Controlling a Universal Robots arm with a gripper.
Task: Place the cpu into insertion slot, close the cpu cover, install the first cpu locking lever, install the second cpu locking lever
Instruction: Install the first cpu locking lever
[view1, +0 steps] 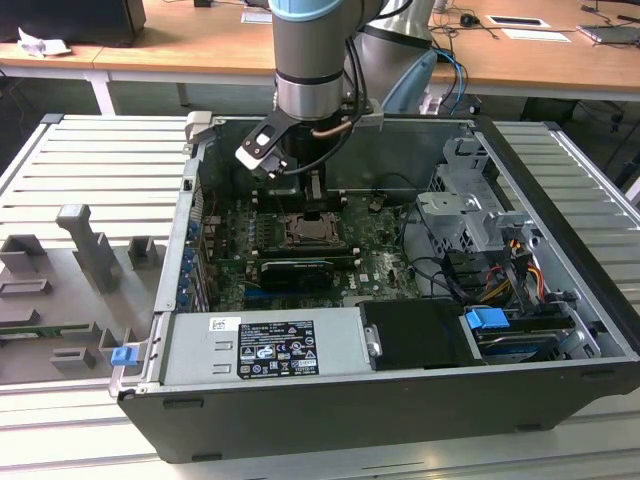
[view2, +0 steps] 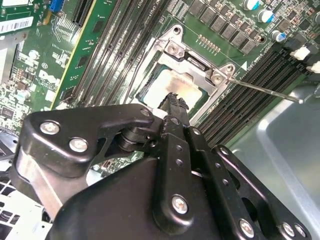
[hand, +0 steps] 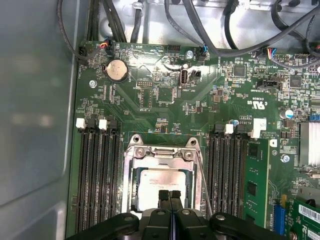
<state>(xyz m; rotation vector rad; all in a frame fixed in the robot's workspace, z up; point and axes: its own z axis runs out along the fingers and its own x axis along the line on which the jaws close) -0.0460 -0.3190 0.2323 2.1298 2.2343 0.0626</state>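
Note:
The cpu (hand: 150, 186) lies in the insertion slot (view1: 312, 232) on the green board, its pale silver top showing through the cut-out of the cpu cover (hand: 161, 154). The silvery cover lies flat around the chip. My gripper (hand: 169, 196) hangs just over the near side of the cpu, fingers shut together with nothing between them. In the second wrist view the gripper (view2: 175, 102) tip sits right above the cpu (view2: 175, 82), and whether it touches is unclear. A thin wire locking lever (view2: 265, 90) sticks out free beside the cpu cover (view2: 195, 62).
Long black memory slots (hand: 97, 175) run along both sides of the socket. A black card (view1: 295, 272) lies in front of it. Cables (view1: 450, 265) and a metal drive cage (view1: 465, 200) fill the case on the exterior view's right. The case wall (hand: 35, 125) stands close by.

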